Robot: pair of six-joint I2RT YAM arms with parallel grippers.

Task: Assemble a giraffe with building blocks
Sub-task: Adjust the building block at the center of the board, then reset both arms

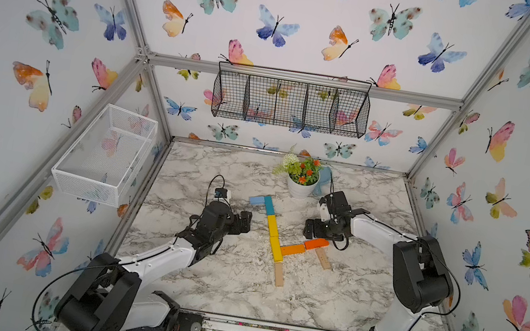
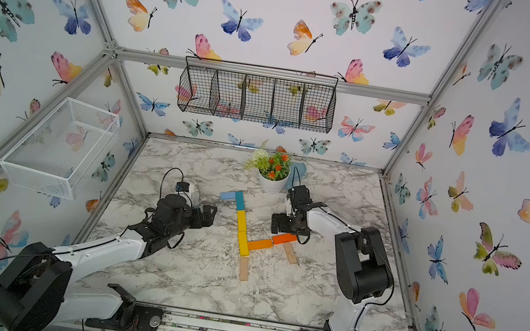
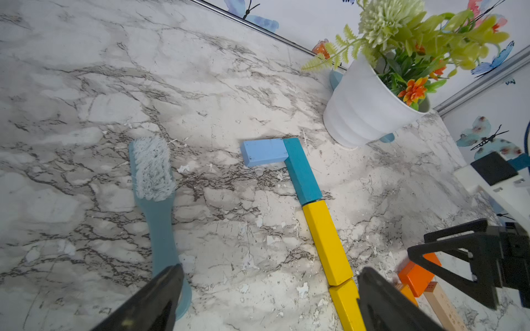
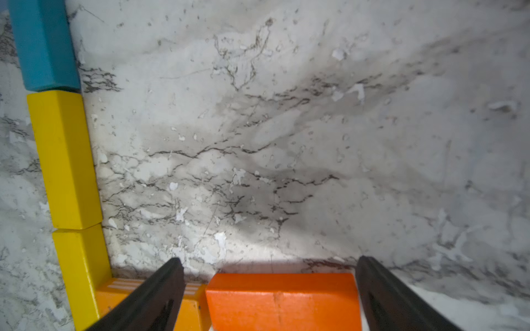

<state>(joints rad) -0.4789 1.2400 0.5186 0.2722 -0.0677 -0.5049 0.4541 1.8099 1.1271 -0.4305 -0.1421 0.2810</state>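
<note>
The giraffe lies flat in the middle of the marble table. It has a light-blue head (image 1: 256,200), a teal block (image 1: 268,205) and two yellow blocks (image 1: 272,225) as neck, two orange blocks (image 1: 316,243) as body, and two plain-wood legs (image 1: 278,274). My left gripper (image 1: 245,222) hovers open left of the neck, with bare table between its fingers (image 3: 172,275). Just behind the body, my right gripper (image 1: 309,229) is also open. In the right wrist view its jaws stand wide over the darker orange block (image 4: 282,301) and are not closed on it.
A pale-teal brush (image 3: 155,183) lies left of the giraffe, its handle by my left gripper. A white flower pot (image 1: 301,186) stands behind the head. A white mesh basket (image 1: 103,151) hangs on the left wall and a black wire basket (image 1: 290,100) on the back wall.
</note>
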